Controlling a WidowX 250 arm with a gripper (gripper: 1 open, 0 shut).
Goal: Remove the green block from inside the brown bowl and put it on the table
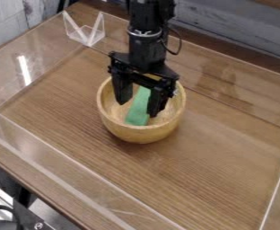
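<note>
The brown bowl [116,121] sits near the middle of the table [214,171]. Inside it lies the green block [140,110], a bright green bar leaning against the bowl's inner wall. My black gripper [140,101] hangs straight down into the bowl, open, with one finger on each side of the block's upper part. I cannot tell whether the fingers touch the block. The gripper body hides the block's upper end.
Low clear acrylic walls [35,153] run round the table's edges. A small clear stand [83,29] sits at the back left. Bare wood lies in front of and to the right of the bowl.
</note>
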